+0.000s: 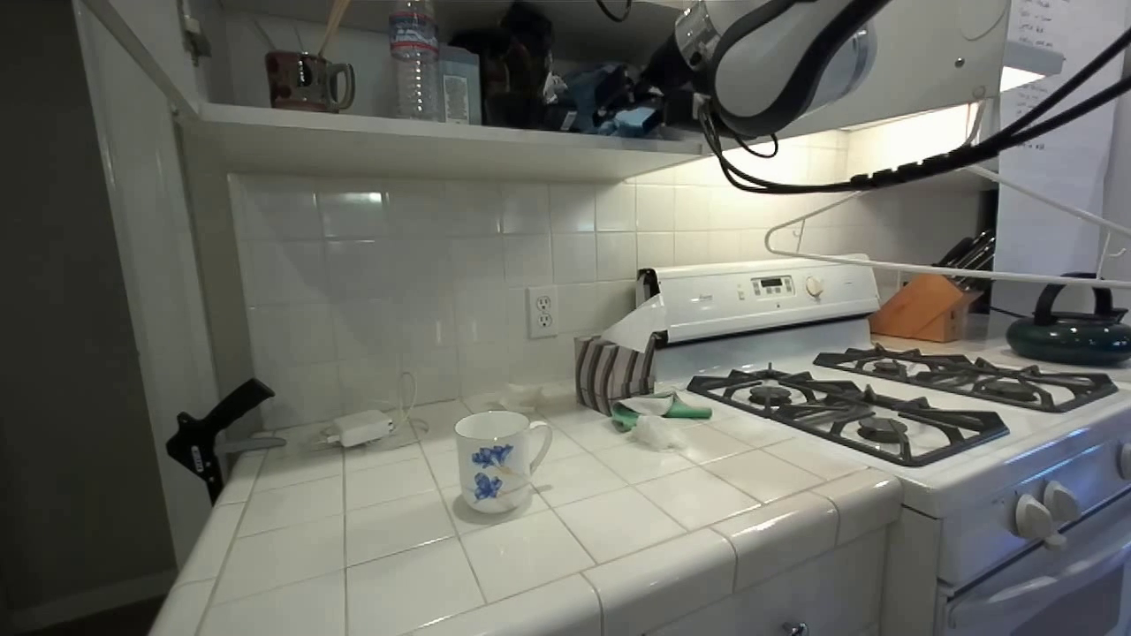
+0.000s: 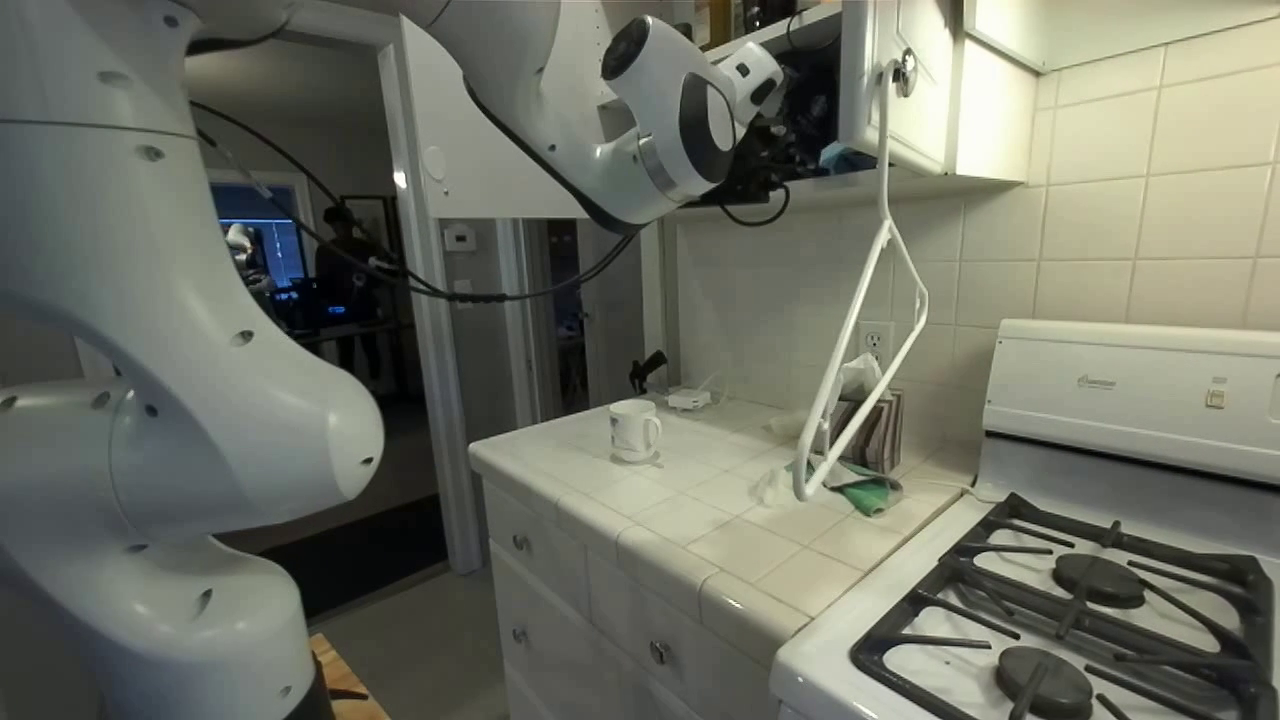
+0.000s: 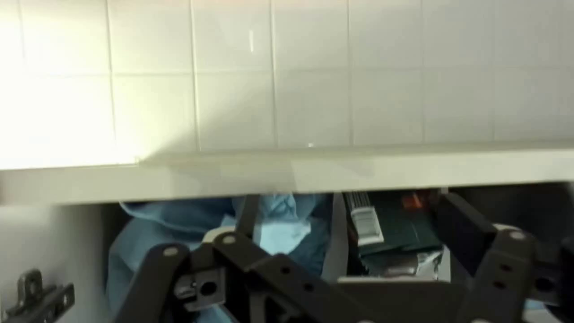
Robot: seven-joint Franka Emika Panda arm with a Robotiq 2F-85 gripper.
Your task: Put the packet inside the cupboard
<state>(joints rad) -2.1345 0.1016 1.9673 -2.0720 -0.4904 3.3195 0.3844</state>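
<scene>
White glazed wall tiles (image 1: 398,247) are lit brightly from the stove side, and below them a white tiled counter (image 1: 406,530) is adjoined by a white gas stove (image 2: 1140,380). Above, a white wall cupboard (image 1: 240,66) is seen with its front open. Inside it, a dark, almost black crinkly packet (image 3: 399,224) with reddish-orange marks is placed behind the front edge (image 3: 448,169) of the thick white shelf board (image 1: 424,152). In the wrist view, which is inverted, a greenish cast, a white barcode label and a shiny silvery patch can be made out on the packet. It is framed between the black fingers (image 3: 466,231) of the dark two-fingered gripper (image 3: 350,208), which are spread wide apart, the grip released. Beside one finger a gap is left, with folded soft blue material (image 3: 157,237) seen there; the other is overlapped with the packet, and whether it is touched cannot be told. Movement is bounded by the shelf's edge and by a side wall bearing a metal hinge (image 3: 42,296). Beside the opening, a bent white rod frame (image 2: 885,150) is hung from a round metal knob (image 2: 907,72).
</scene>
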